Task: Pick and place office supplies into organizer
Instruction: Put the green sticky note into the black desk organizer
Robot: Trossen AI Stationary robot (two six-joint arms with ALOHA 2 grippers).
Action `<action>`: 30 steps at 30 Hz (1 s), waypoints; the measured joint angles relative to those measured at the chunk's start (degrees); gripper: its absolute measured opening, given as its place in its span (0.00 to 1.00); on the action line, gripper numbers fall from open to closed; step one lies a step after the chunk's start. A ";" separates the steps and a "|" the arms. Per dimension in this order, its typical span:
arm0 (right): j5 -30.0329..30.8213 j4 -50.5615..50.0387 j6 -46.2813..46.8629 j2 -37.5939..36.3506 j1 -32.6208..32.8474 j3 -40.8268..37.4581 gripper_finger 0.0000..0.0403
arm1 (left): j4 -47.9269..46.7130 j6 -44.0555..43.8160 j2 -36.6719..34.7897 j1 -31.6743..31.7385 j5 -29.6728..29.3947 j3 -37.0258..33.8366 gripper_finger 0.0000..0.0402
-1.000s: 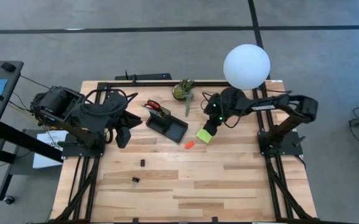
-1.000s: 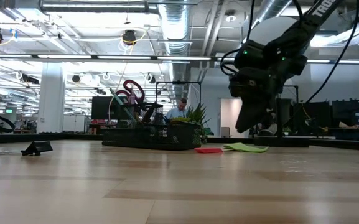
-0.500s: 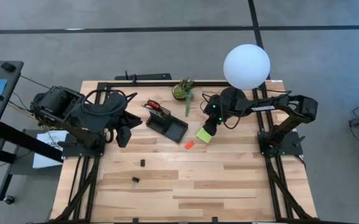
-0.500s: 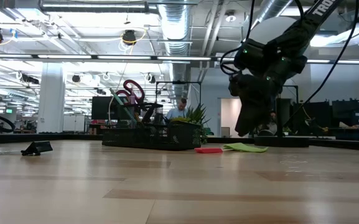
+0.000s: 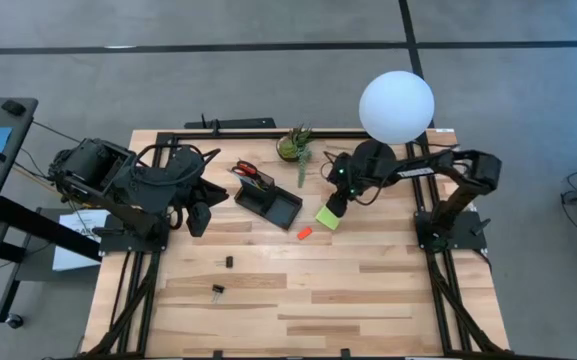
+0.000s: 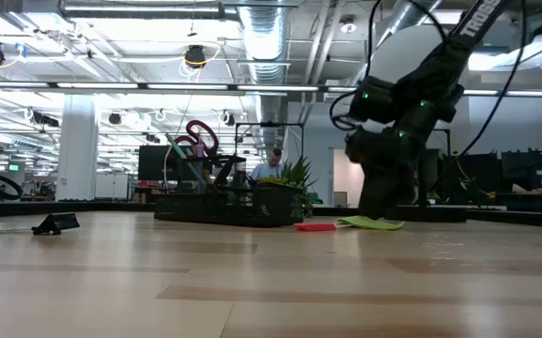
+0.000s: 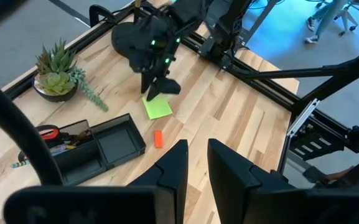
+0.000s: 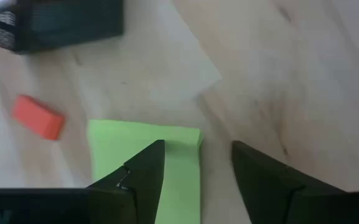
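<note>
The lime-green sticky pad (image 5: 328, 217) lies flat on the table, right of the black organizer (image 5: 280, 208). My right gripper (image 8: 198, 163) stands open low over it: one finger is above the pad (image 8: 143, 155), the other above bare wood past its edge. An orange eraser (image 5: 304, 233) lies near the pad. Red-handled scissors (image 5: 251, 170) stand in the organizer's taller section. Two small black clips (image 5: 228, 262) (image 5: 217, 290) lie toward the near edge. My left gripper (image 7: 196, 146) hangs raised at the table's left, open by a narrow gap and holding nothing. My right gripper comes down at a slant over the sticky pad's edge (image 8: 195, 140), with its fingers on either side of that edge. The pad lies flat on the table. Whether a fingertip touches the pad I cannot tell.
A small potted plant (image 5: 294, 146) stands behind the organizer, and a lamp with a white globe (image 5: 396, 107) stands at the far right. Bare wood stretches across the near half of the table around the clips.
My right gripper has sunk toward the sticky pad and tipped a little more downward, and its fingers have spread open. The pad, the eraser and the organizer have stayed where they were.
</note>
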 joint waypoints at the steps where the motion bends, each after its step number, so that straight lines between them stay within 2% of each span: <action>1: 0.03 0.59 0.42 1.16 0.27 0.14 0.45 | 0.00 0.00 0.02 0.00 0.01 0.00 0.14; 5: -0.58 4.11 2.56 4.26 0.52 0.39 0.44 | 0.04 -0.07 0.02 0.00 -0.01 0.00 0.14; 10: -1.73 7.08 2.65 4.43 0.52 0.21 0.42 | 0.00 -0.09 0.00 0.00 -0.01 0.00 0.14; 20: 0.68 1.49 -0.52 4.25 2.42 0.50 0.37 | 0.00 -0.11 0.02 0.00 -0.01 0.00 0.14; 26: 2.23 1.49 -0.02 3.82 3.52 0.35 0.39 | 0.00 -1.16 0.01 0.00 -0.02 0.00 0.14; 30: 2.22 -0.28 0.42 0.96 3.35 -0.12 0.41 | 0.00 -1.27 0.01 0.00 -0.03 0.00 0.14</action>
